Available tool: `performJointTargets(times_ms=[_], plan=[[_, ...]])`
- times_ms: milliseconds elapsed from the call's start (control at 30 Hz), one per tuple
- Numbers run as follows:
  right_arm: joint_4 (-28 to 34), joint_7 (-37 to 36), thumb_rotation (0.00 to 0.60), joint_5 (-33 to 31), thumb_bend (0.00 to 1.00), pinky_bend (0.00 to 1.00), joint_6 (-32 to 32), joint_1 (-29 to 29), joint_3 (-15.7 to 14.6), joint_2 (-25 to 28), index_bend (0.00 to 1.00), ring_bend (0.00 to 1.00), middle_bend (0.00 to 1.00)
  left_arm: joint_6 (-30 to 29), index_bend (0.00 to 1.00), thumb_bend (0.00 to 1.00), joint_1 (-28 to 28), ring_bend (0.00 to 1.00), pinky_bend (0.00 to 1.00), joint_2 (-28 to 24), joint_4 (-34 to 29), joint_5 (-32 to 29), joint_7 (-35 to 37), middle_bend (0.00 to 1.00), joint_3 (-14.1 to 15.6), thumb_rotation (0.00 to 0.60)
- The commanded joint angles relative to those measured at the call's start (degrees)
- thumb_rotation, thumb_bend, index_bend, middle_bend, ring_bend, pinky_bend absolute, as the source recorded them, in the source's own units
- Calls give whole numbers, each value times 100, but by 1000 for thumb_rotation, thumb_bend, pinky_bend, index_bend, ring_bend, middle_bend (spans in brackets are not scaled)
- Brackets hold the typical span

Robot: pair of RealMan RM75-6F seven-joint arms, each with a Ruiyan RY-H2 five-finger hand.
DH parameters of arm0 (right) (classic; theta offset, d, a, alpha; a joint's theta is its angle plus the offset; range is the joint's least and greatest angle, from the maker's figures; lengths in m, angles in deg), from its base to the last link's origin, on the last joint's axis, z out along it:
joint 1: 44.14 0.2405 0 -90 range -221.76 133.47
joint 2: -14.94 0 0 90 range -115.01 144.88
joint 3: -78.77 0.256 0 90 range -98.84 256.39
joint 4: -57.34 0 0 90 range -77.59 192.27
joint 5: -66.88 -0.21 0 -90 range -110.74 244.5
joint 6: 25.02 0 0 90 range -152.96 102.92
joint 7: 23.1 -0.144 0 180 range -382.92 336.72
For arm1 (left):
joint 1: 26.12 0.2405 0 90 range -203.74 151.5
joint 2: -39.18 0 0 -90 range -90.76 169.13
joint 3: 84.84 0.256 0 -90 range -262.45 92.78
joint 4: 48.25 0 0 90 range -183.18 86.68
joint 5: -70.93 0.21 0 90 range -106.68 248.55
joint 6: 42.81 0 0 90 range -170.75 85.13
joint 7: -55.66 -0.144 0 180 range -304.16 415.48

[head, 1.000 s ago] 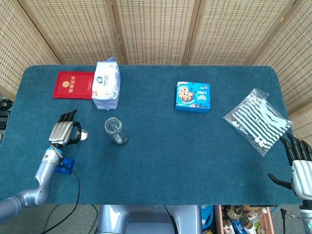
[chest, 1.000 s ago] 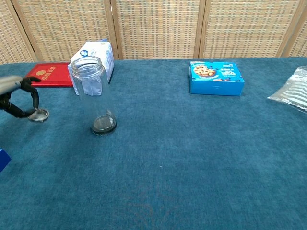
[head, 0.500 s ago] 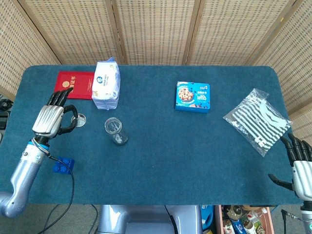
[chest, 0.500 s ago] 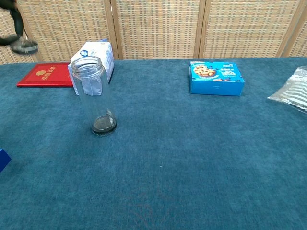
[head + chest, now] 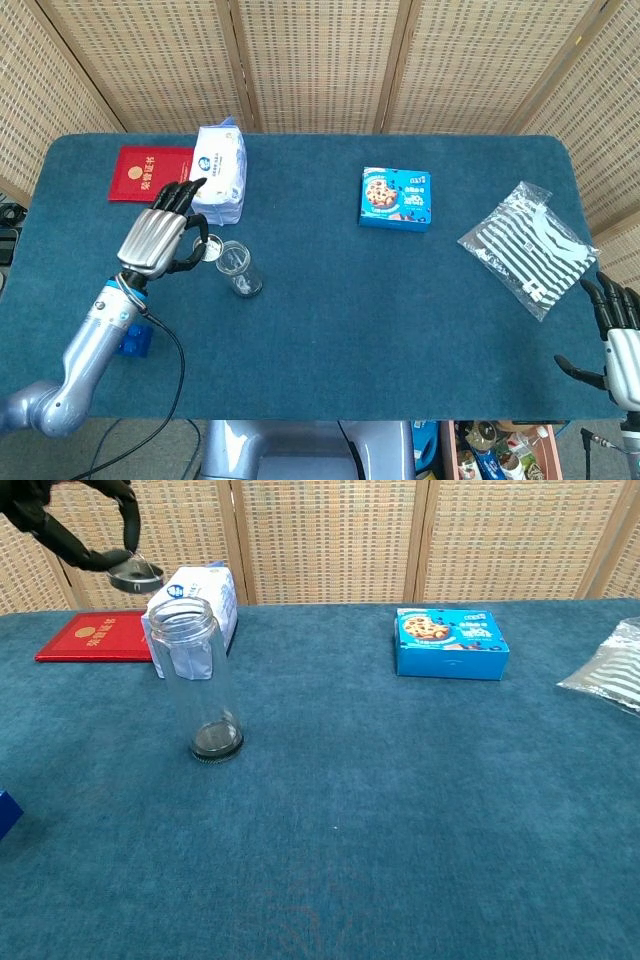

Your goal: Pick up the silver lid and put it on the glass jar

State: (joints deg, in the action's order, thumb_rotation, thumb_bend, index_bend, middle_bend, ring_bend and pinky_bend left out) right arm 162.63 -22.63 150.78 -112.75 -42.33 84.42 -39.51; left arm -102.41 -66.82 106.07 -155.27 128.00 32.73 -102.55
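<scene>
The clear glass jar (image 5: 237, 268) (image 5: 196, 679) stands upright and uncovered on the blue table, left of centre. My left hand (image 5: 163, 240) (image 5: 72, 521) hangs in the air just left of the jar's mouth and pinches the small silver lid (image 5: 211, 247) (image 5: 135, 577) between thumb and fingers. The lid sits a little above and to the left of the jar's rim, not touching it. My right hand (image 5: 619, 340) hangs in the air over the table's near right edge with fingers spread, holding nothing; the chest view does not show it.
A white tissue pack (image 5: 218, 173) and a red booklet (image 5: 150, 174) lie behind the jar. A blue cookie box (image 5: 396, 198) sits mid-table, a striped plastic bag (image 5: 528, 245) at the right. A blue block (image 5: 130, 338) lies near my left forearm.
My left hand has lifted the lid off the table and carried it up and rightward, from beside the booklet to just left of the jar's mouth. The right hand stayed put.
</scene>
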Motion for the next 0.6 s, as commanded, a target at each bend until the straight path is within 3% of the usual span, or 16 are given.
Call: performJointTargets(times_ms=[33, 600], plan=[[-4, -39, 600, -12, 0, 0, -18, -10, 11, 10, 17, 0, 0, 16, 605, 446, -103, 0, 0, 156, 101, -74, -77, 0, 82, 600], [-31, -177, 600, -31, 0, 0, -12, -15, 25, 49, 17, 0, 0, -19, 605, 447, -407, 0, 0, 537, 285, -271, -132, 0, 218, 600]])
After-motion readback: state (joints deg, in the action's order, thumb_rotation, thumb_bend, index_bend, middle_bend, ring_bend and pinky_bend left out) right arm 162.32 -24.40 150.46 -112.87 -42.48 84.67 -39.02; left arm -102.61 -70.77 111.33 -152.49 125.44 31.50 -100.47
